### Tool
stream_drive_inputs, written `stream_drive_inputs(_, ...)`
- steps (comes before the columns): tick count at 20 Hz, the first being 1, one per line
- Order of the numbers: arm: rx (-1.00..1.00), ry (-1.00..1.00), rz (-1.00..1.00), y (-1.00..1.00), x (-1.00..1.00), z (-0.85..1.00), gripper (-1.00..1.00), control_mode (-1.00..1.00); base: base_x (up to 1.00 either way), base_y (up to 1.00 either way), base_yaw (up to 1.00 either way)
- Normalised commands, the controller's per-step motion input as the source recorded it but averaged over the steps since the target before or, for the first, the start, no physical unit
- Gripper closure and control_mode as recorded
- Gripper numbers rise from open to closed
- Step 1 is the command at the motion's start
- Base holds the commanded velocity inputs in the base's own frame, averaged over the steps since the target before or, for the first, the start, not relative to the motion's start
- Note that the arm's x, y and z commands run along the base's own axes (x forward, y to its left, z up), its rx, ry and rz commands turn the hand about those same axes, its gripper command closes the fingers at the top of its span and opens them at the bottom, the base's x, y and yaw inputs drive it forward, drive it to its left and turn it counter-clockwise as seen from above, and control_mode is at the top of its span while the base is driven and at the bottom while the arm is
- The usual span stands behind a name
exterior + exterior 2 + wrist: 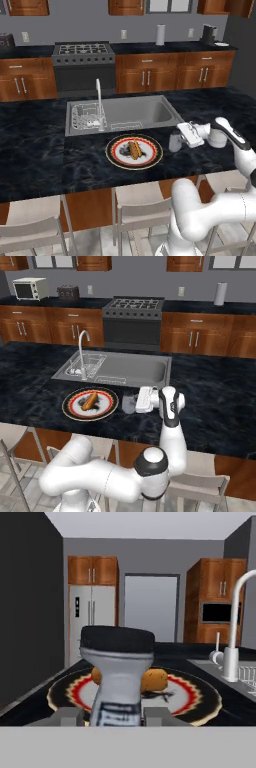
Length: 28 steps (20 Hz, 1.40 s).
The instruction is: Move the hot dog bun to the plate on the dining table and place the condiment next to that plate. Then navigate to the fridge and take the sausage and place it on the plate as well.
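Hot dog bun (134, 149) on plate (151, 160); condiment (175, 142) at plate's 3 o'clock on table (40, 150) — you see jaws flanking it, grip unclear — sausage left.

In the centre of the hand view, the greyish cylindrical condiment bottle with a black cap (118, 672) hides the middle of the tan-orange hot dog bun (154, 680) and part of the red-and-black rimmed round plate (200, 699). Its label print is too blurred to read. At right, the steel tap (233, 632) is cut off by the frame edge.

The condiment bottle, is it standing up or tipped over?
Standing up: the condiment bottle has its black cap on top, between the claw fingers, beside the plate.
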Motion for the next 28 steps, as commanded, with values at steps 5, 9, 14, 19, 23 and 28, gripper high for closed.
stream_drive_inputs(5, 0.00, -0.11, 0.00, 0.08, 0.00, -0.34, 1.00, -1.00, 0.00, 0.00, 0.00)
stream_drive_inputs(9, -0.04, -0.17, 0.00, 0.14, -0.18, -0.37, -1.00, -1.00, 0.00, 0.00, 0.00)
stream_drive_inputs(14, 0.00, -0.09, 0.00, 0.01, -0.06, -0.11, -1.00, -1.00, 0.00, 0.00, 0.00)
stream_drive_inputs(19, 0.00, -0.01, -0.01, 0.00, 0.00, 0.00, -1.00, -1.00, 0.00, 0.00, 0.00)
stream_drive_inputs(23, 0.00, 0.00, -0.03, -0.06, 0.00, 0.10, -1.00, -1.00, 0.00, 0.00, 0.00)
stream_drive_inputs(28, 0.00, -0.02, -0.08, -0.15, -0.14, 0.28, -1.00, -1.00, 0.00, 0.00, 0.00)
